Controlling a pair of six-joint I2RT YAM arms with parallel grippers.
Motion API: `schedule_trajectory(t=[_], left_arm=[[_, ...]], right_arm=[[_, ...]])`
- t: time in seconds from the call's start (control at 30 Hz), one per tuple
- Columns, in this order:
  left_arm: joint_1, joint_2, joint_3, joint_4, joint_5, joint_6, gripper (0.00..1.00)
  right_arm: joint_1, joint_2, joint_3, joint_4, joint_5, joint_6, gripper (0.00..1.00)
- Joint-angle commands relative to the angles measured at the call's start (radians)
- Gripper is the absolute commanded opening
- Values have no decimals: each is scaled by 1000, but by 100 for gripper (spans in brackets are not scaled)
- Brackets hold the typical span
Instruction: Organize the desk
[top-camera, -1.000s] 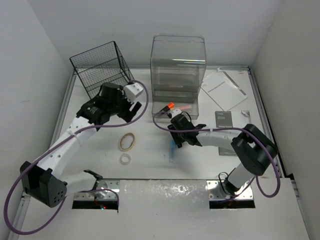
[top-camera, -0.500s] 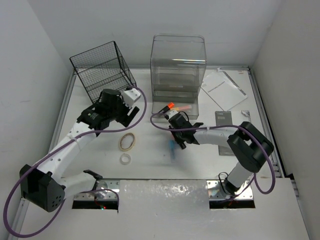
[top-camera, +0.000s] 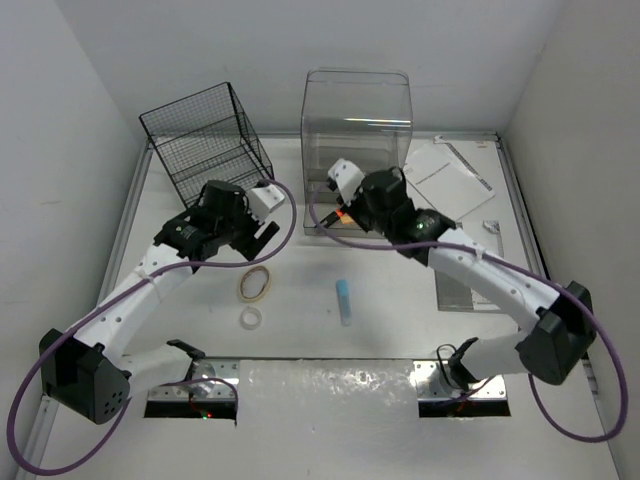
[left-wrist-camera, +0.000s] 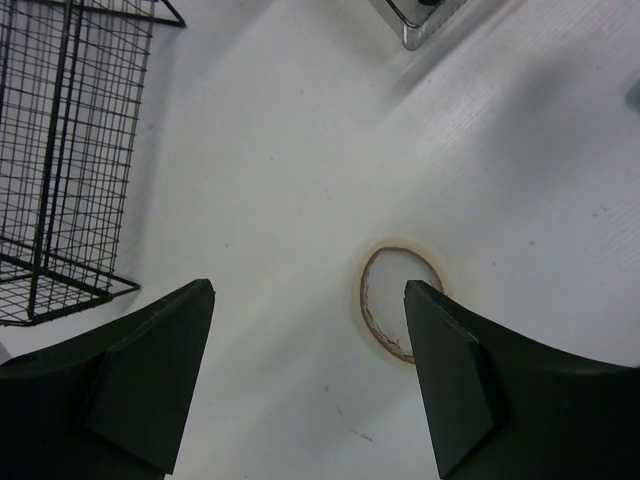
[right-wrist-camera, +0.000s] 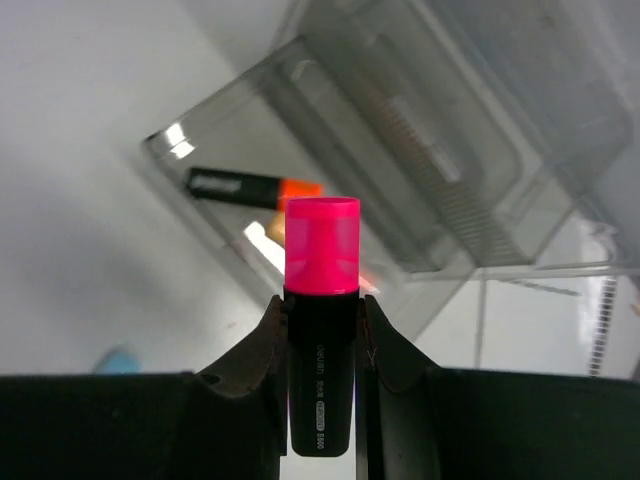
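Now: right tool (right-wrist-camera: 320, 335) clamped on pink highlighter (right-wrist-camera: 321, 260), held in front of clear drawer unit (top-camera: 357, 130) at far centre of bench (top-camera: 300, 310). Left tool (left-wrist-camera: 307, 295) wide open, holding nothing, above tape ring (left-wrist-camera: 400, 243), near basket (top-camera: 205, 135). Bench spans under both arms; blue stick (top-camera: 345, 300) lies mid-bench.

A smooth white counter (left-wrist-camera: 250, 150), matt and faintly ribbed, carries a black wire-mesh metal basket (left-wrist-camera: 60, 150) and a clear, glossy plastic drawer cabinet (top-camera: 356, 130) catching glare. The right hand (right-wrist-camera: 321, 325), matt black plastic, pinches a black plastic highlighter with a translucent pink cap (right-wrist-camera: 321, 250). A tan, papery tape ring (left-wrist-camera: 363, 300) looks dull.
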Motion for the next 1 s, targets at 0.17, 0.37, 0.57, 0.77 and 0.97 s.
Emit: schedule_trajectory(t=[0.17,0.37,0.57,0.77,0.97], left_arm=[[11,-26,8,-95,119,78,77],[10,-7,-3,-124,217,145,78],[-42,44,15,-142,282,194,80],[-327,86,29,-116,273,294,81],[-504,187,9,42,264,406,86]], right_arm=[[-155,324,241,-49,22,-212,7],[-196,418,330,-110,37,-200,56],[-201,327,298,-116,50,-165,82],[-204,128,195,-81,57,-42,87],[-242,-133,27,-72,97,133,90]])
